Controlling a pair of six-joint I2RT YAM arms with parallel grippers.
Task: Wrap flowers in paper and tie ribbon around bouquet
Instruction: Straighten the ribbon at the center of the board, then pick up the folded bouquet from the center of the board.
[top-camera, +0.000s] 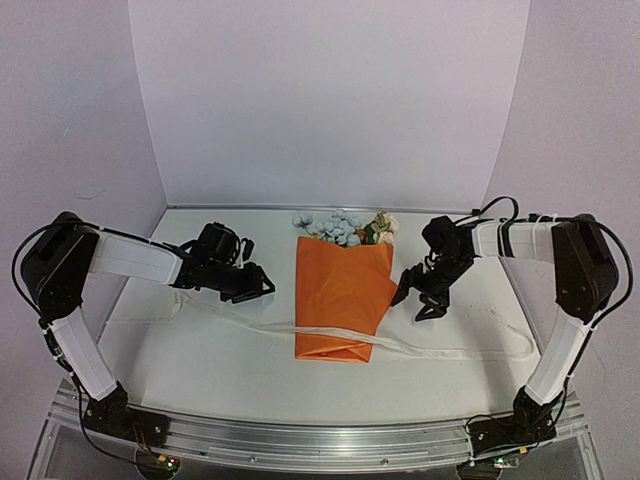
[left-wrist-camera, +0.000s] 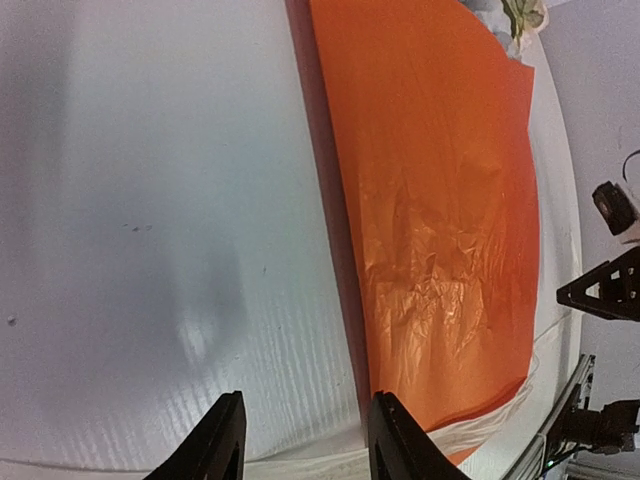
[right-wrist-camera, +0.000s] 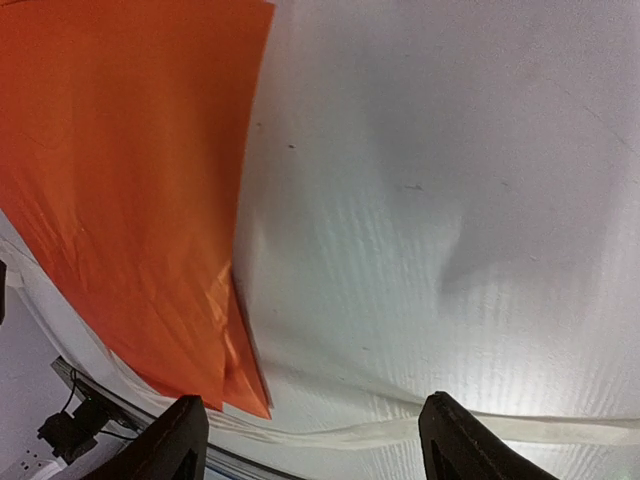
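Observation:
The orange paper (top-camera: 342, 298) lies folded over the flowers (top-camera: 340, 228) in the middle of the table, with pale blue and cream blooms sticking out at its far end. The cream ribbon (top-camera: 450, 350) runs flat across the table and crosses the paper's near end. My left gripper (top-camera: 262, 285) hovers open just left of the paper (left-wrist-camera: 440, 200), with nothing between its fingers (left-wrist-camera: 225, 435). My right gripper (top-camera: 416, 300) stands wide open just right of the paper (right-wrist-camera: 130, 170), above the ribbon (right-wrist-camera: 420, 430), holding nothing.
The white table (top-camera: 200, 350) is walled by pale panels on three sides. A metal rail (top-camera: 320, 440) with the arm bases runs along the near edge. The ribbon's right end loops near the table's right edge (top-camera: 520, 340).

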